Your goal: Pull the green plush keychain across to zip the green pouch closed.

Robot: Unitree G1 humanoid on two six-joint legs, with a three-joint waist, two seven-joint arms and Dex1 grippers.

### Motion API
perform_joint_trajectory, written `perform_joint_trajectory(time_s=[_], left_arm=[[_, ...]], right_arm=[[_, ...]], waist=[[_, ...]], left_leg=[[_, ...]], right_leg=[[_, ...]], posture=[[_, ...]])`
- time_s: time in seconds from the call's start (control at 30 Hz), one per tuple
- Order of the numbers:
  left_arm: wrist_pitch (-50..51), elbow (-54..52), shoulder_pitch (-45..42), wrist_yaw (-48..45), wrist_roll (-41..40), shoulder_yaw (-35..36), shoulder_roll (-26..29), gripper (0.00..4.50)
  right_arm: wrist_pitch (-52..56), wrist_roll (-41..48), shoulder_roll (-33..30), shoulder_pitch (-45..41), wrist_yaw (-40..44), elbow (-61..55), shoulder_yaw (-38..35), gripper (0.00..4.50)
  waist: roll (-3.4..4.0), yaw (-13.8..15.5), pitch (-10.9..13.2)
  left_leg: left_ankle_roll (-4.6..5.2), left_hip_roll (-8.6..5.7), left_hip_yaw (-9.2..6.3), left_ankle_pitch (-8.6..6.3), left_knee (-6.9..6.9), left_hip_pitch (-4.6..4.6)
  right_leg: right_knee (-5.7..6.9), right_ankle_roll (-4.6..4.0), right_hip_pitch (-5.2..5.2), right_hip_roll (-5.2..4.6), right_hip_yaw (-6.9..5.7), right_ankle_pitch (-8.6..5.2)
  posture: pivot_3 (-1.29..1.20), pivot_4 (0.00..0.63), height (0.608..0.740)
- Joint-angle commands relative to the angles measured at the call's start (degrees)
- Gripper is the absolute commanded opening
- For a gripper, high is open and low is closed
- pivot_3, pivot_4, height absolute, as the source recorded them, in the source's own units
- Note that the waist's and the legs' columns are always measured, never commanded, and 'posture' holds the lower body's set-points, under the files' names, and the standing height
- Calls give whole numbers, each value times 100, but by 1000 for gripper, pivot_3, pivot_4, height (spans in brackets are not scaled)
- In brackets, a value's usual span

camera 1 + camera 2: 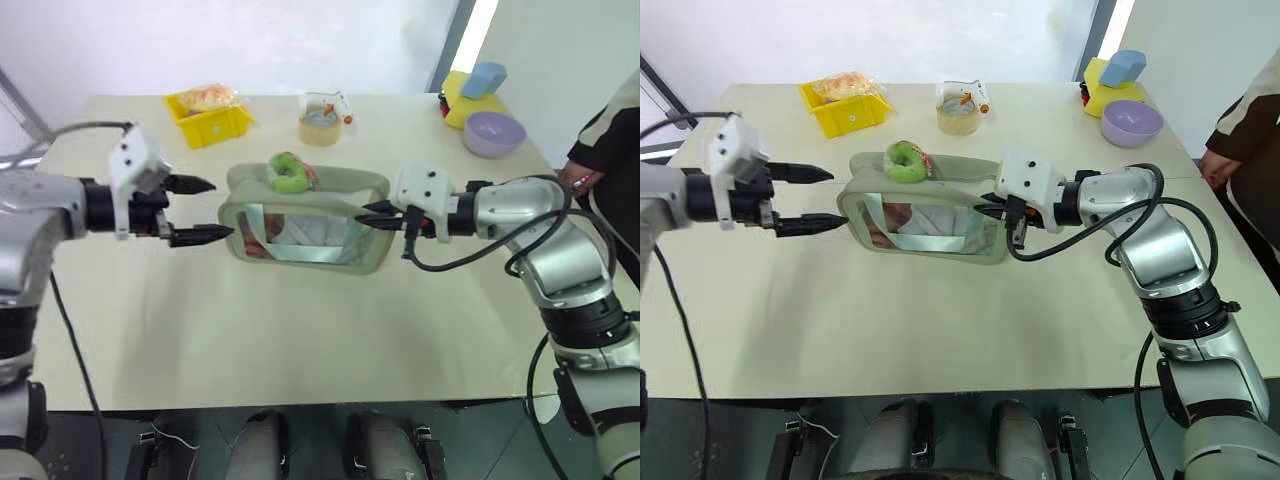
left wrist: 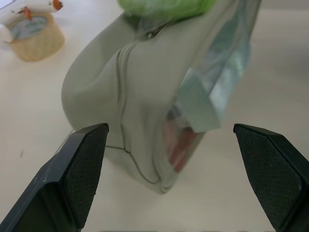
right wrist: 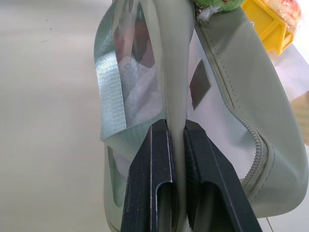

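**Left eye view: pouch pinched on one end, free on the other**

Left eye view, read left to right. The left gripper (image 1: pixel 203 210) stands at the pouch's 9 o'clock end with its two black fingers spread wide and nothing between them. The lower fingertip is just beside the pouch's end; I cannot tell if it touches. In the left wrist view both fingers (image 2: pixel 77 169) flank that end with table showing on either side.

The green pouch (image 1: pixel 305 222) lies near the middle of the table (image 1: pixel 300 330), its clear window side facing the robot. The green plush keychain (image 1: pixel 290 172) sits on the pouch's top, at about 11 o'clock from the pouch's centre, nearer the left gripper than the right and apart from both.

At the pouch's 3 o'clock end the right gripper (image 1: pixel 373 216) is narrowed onto the fabric; the right wrist view shows a fold of the pouch clamped between its fingers (image 3: pixel 149 183), with the zipper running beside them.

Beyond the pouch, stand a yellow bin (image 1: pixel 210 122) at about 11 o'clock and a tape roll (image 1: pixel 320 128) at 12 o'clock; a purple bowl (image 1: pixel 493 133) sits at 2 o'clock.
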Motion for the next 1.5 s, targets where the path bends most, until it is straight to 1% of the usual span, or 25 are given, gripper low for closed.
perform_joint_trajectory(time_s=[0.03,0.07,0.13,0.17,0.2,0.23,0.27,0.3,0.37,0.5,0.53,0.6,0.63,0.67,0.73,0.8,0.9,0.97,1.07,1.23,1.27,1.3,1.33,1.47,1.5], left_arm=[[-547,380,-107,282,310,-63,-203,3893],[-618,537,-158,323,315,-71,-308,3559],[-701,688,-221,275,285,-70,-412,2484],[-719,712,-239,227,262,-75,-431,2082],[-735,728,-252,181,247,-85,-443,1513],[-743,736,-258,133,231,-97,-451,1069],[-744,743,-260,99,221,-109,-454,442],[-748,748,-257,74,217,-114,-454,28],[-720,749,-229,41,228,-169,-484,28],[-647,665,-216,-36,211,-252,-489,0],[-613,617,-204,-52,174,-246,-484,0],[-586,545,-171,-86,137,-238,-463,0],[-579,513,-151,-97,131,-229,-453,0],[-573,492,-138,-103,130,-221,-448,0],[-581,489,-144,-97,155,-216,-458,0],[-589,503,-171,-95,179,-230,-468,0],[-602,532,-223,-84,205,-245,-478,0],[-595,542,-250,-83,204,-254,-485,0],[-580,516,-250,-65,198,-244,-480,0],[-571,492,-220,-6,208,-205,-455,0],[-567,488,-216,3,207,-201,-452,0],[-564,491,-216,13,203,-193,-450,0],[-556,484,-213,24,197,-187,-449,0],[-593,539,-226,74,230,-201,-471,0],[-608,560,-240,87,241,-213,-487,0]], right_arm=[[-118,-4,48,-97,28,14,7,0],[-134,-8,50,-96,37,27,10,0],[-157,-17,61,-101,40,51,20,0],[-158,-17,66,-104,36,57,22,0],[-153,-14,70,-106,30,59,20,0],[-140,-10,72,-110,22,53,16,0],[-126,-8,71,-115,16,44,11,0],[-115,-8,72,-116,10,34,9,0],[-25,18,55,-128,3,-11,-18,0],[345,243,-87,-372,183,-42,-157,1601],[348,230,-116,-477,213,0,-157,2177],[382,231,-144,-670,276,87,-157,3104],[501,371,-92,-911,360,148,-203,3571],[592,479,-53,-1083,423,191,-236,3571],[991,885,459,-1618,184,384,-416,3571],[1180,1023,774,-1849,40,475,-437,3571],[1156,950,1055,-1906,-85,520,-213,3571],[924,755,1277,-1930,-222,844,-44,3571],[569,531,1389,-1929,-205,1237,135,3571],[449,468,1388,-1901,-26,1375,283,3571],[432,452,1380,-1886,10,1376,307,3063],[422,449,1377,-1880,46,1380,317,2802],[420,450,1372,-1876,70,1377,318,2338],[445,467,1344,-1919,141,1410,304,302],[423,444,1319,-1910,164,1405,319,142]], waist=[[1,-7,0],[1,-7,-1],[1,-9,-1],[1,-11,-1],[1,-12,-1],[1,-12,-1],[1,-12,-1],[1,-13,-1],[1,-13,-1],[1,3,0],[1,5,-1],[1,1,-1],[1,-2,-1],[1,-6,0],[1,-24,0],[2,-28,-1],[2,-4,-2],[1,-8,-2],[1,-12,-2],[1,-20,-2],[1,-20,-2],[1,-21,-2],[1,-22,-2],[1,-18,-2],[1,-19,-2]], left_leg=[[0,0,1,0,-1,0],[0,-1,3,0,-1,1],[0,-1,4,0,0,2],[0,-1,4,0,0,2],[0,-1,5,0,0,2],[0,0,5,0,-1,2],[0,0,5,0,-1,2],[0,0,5,0,-1,2],[0,0,5,0,-1,2],[0,0,4,0,-1,2],[0,0,5,0,-1,1],[0,-1,5,0,-1,1],[0,-1,4,0,0,1],[0,-1,4,0,0,1],[0,0,4,0,-1,1],[0,2,5,0,-2,1],[0,3,4,0,-2,2],[0,-4,6,0,-1,1],[0,-5,6,0,-1,1],[0,-5,5,0,-3,0],[0,-4,5,0,-2,0],[-1,-4,4,0,-2,0],[-1,-4,4,0,-2,0],[0,-4,5,0,-2,0],[0,-4,5,0,-2,0]], right_leg=[[0,0,0,0,0,0],[1,0,0,0,0,0],[1,0,0,2,-1,0],[1,0,-1,1,-1,0],[1,0,0,1,-1,0],[1,0,-1,1,-1,0],[1,0,-1,1,-1,0],[1,0,-1,1,-1,0],[1,0,-1,1,-1,0],[1,0,-1,0,-1,0],[1,0,-1,-1,0,0],[1,0,-1,-2,0,0],[1,0,-1,-1,0,0],[1,0,-1,-1,0,0],[1,0,-1,0,-1,0],[3,0,-5,0,0,0],[14,0,-6,0,-3,0],[13,0,-5,-6,-2,0],[14,0,-6,-5,-1,0],[14,0,-8,-5,-1,0],[15,0,-8,-5,-1,0],[15,0,-8,-4,-2,0],[15,0,-8,-4,-2,0],[14,0,-8,-5,-1,0],[14,0,-8,-5,-1,0]], posture=[[0,150,739],[0,150,739],[0,150,739],[0,150,739],[0,150,739],[0,150,739],[0,150,739],[0,150,739],[0,150,739],[0,150,739],[0,150,739],[0,150,739],[0,150,739],[0,150,739],[0,150,739],[0,150,739],[0,150,739],[0,150,739],[0,150,739],[0,150,739],[0,150,739],[0,150,739],[0,150,739],[0,150,739],[0,150,739]])
